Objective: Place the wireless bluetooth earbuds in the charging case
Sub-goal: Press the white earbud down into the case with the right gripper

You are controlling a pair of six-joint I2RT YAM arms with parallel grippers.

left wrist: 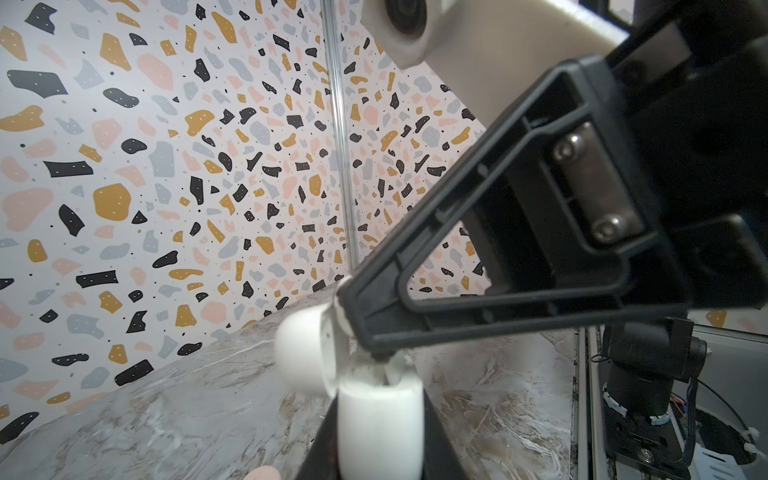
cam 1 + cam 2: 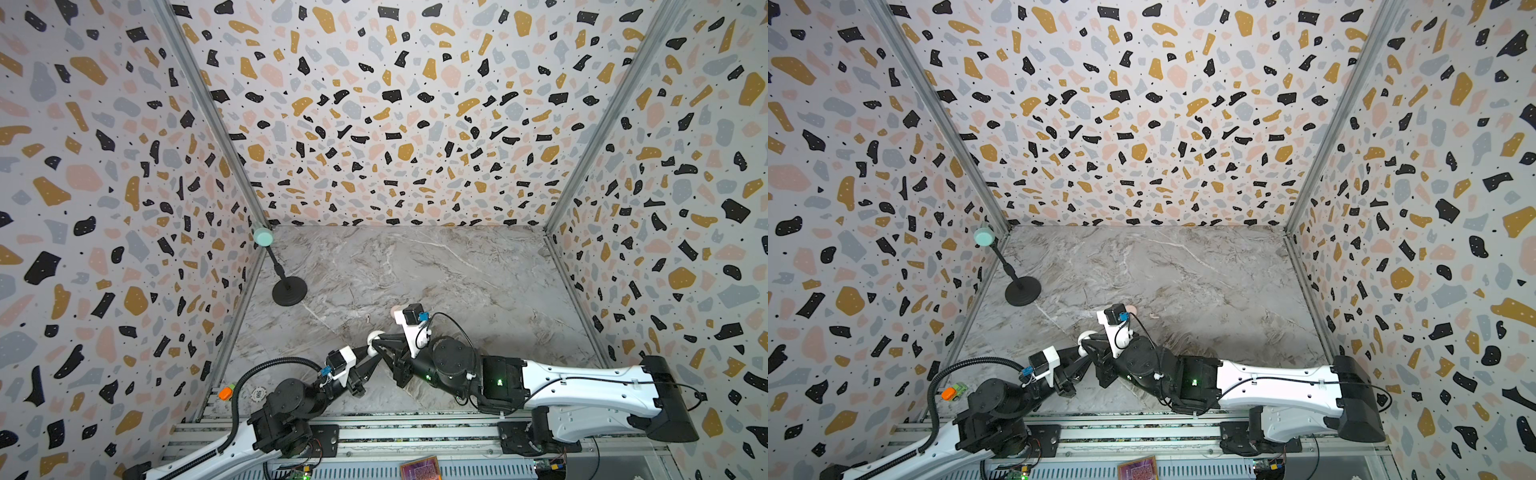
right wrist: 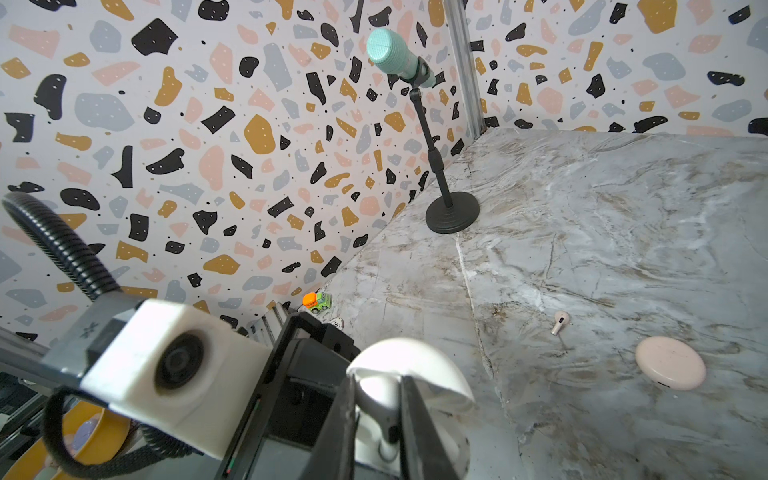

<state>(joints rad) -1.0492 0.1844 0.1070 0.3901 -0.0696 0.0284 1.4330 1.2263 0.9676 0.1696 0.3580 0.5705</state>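
Marble table (image 2: 457, 270): bare over most of its area, with all activity near the front centre, where both arms meet. Microphone stand (image 2: 289, 291): upright at the back-left corner with a teal head, well apart from the work. Left gripper (image 1: 380, 436): clamped on the base of the white charging case (image 1: 380, 415) and holding it off the table, with the lid hinged open to one side. Right gripper (image 3: 379, 378): jaws drawn close together on the white earbud (image 3: 382, 419), which sits at the open mouth of that case. Whether it is seated cannot be told, as the fingers and the lid cover the sockets. In both top views the two grippers hide most of the white case. Pink case (image 3: 670, 368): closed and flat on the table behind the grippers. In a top view it is partly masked by the right wrist camera mount. Toy car (image 3: 316, 301): orange and green, at the front-left edge against the wall, clear of both arms. Pink earbud (image 3: 560, 322): loose on the table near the pink case, not touching it. Small pink item (image 2: 1154, 316): on the other side of that case, too small to identify.
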